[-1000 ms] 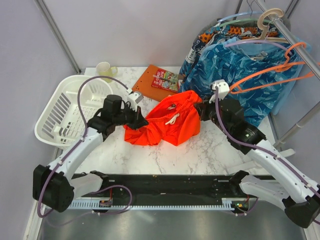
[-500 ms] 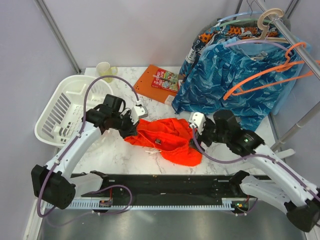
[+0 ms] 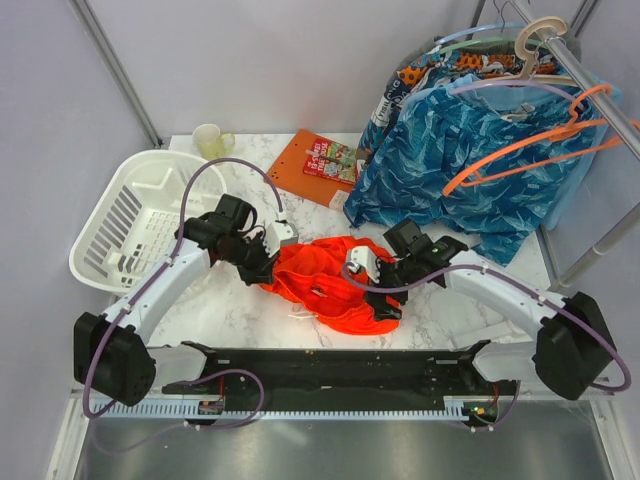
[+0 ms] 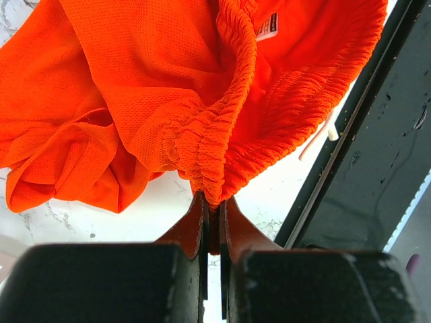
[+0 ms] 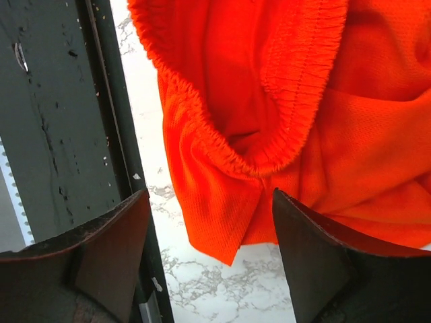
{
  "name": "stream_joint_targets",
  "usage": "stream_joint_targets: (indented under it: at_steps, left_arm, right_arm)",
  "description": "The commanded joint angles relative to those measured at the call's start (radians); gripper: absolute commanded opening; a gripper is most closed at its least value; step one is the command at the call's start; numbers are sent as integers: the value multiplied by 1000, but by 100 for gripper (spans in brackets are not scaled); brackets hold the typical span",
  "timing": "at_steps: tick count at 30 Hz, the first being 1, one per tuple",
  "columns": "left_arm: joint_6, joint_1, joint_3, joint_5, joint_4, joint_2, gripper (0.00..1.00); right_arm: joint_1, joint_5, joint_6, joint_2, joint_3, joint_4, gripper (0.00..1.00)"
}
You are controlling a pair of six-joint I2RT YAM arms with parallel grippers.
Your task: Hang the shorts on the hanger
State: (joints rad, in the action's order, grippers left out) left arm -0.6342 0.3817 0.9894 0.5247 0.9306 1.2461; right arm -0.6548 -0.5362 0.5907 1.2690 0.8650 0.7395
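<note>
Left hand (image 4: 213, 204) clenched on the shorts' (image 4: 128, 74) waistband (image 4: 205, 138), we centre the released right hand (image 5: 210, 196) over the band before closing.

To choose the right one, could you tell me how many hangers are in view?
5, all on the rail at far right: orange hanger lowest, beige hanger hooked at top, pale blue, green and purple hangers above the blue garments. More may be hidden.

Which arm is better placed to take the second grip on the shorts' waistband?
Right, probably: the right pincer is open with the shorts waistband just ahead; the left pincer is shut on another stretch of it.
</note>
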Motion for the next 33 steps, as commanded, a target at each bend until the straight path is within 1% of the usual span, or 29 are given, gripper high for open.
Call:
stream_joint_targets:
  at_steps: [1,3,6,8,9,12,15,18,20,22,23,24,26,29,30,32,33]
  left_arm:
    - [-9,-3,2,11,-18,-4,2]
    - [-4,-3,0,9,-24,-4,2]
    - [4,-4,-5,8,-29,-4,2]
    - [7,-4,-8,6,-33,-8,2]
    - [13,-4,-9,5,-35,-10,2]
    - [34,-6,-11,11,-39,-16,2]
    - [51,-6,-15,24,-36,-20,2]
    - [48,-6,-15,20,-38,-30,2]
    - [47,-6,-14,21,-38,-33,2]
    - [48,-6,-6,20,-38,-30,2]
    - [48,-6,-3,21,-39,-27,2]
    - [56,-6,0,21,-41,-25,2]
    - [65,-9,14,26,-39,-24,2]
    - [96,-21,52,35,-39,-31,2]
    - [111,-26,93,35,-39,-36,2]
    - [142,-36,150,35,-39,-51,2]
    - [149,-40,184,32,-41,-57,2]
  right_arm:
    - [-17,-44,-29,91,51,-80,77]
    - [-25,-60,-40,130,63,-92,72]
    - [-43,-47,-60,151,62,-129,68]
    - [-51,-5,-74,171,58,-153,68]
    - [-54,7,-81,176,58,-164,64]
    - [-55,92,-139,207,63,-198,58]
    - [-52,180,-193,224,60,-210,60]
    - [-55,215,-222,210,37,-238,61]
    - [-55,209,-226,213,40,-242,58]
    - [-55,174,-227,207,48,-244,51]
    - [-54,157,-227,202,52,-242,44]
    - [-55,118,-226,182,61,-238,26]
    - [-55,94,-224,155,74,-218,0]
    - [-55,99,-215,78,112,-167,0]
    - [-54,114,-213,31,144,-155,0]
    - [-52,189,-210,-44,189,-112,0]
    - [-52,226,-215,-68,240,-105,0]
